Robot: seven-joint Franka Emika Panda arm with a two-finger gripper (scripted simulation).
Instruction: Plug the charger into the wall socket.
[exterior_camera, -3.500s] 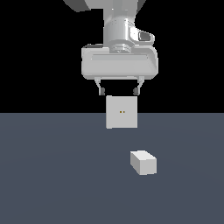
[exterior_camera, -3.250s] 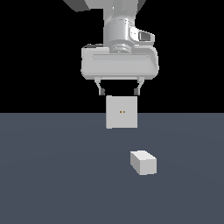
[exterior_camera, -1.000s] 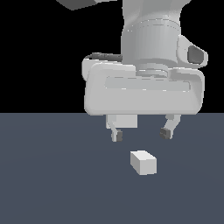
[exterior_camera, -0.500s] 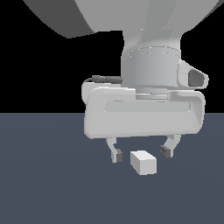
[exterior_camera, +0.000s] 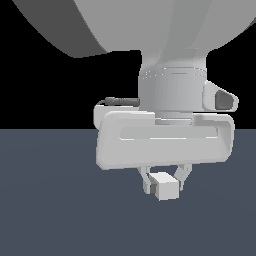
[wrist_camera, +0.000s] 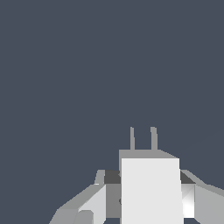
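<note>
**Q:** ok so where's the charger at in this one? can't find the socket either

**A:** the charger (exterior_camera: pixel 165 186) is right under the arm, sitting between the two fingers of the gripper (exterior_camera: pixel 163 184). In the exterior view the big pale hand body fills the middle and the little off-white block pokes out below it, low over the dark grey floor (exterior_camera: pixel 50 210). One finger (exterior_camera: pixel 146 182) shows on the exterior view's left of the block, the other is mostly tucked behind it.

**Q:** is it actually gripped or just hovering around it?

**A:** looks clamped to me. In the wrist view the charger (wrist_camera: pixel 151 188) fills the gap between the fingers (wrist_camera: pixel 89 203), both sides pressed in close, so the jaws are narrowed right down to the block's width. Contact itself is hard to be sure of from these renders, though. You can also see two thin prongs (wrist_camera: pixel 142 138) sticking out of the block's far end, pointing away from the camera over plain floor.

**Q:** and the socket?

**A:** not visible in either view.
</note>
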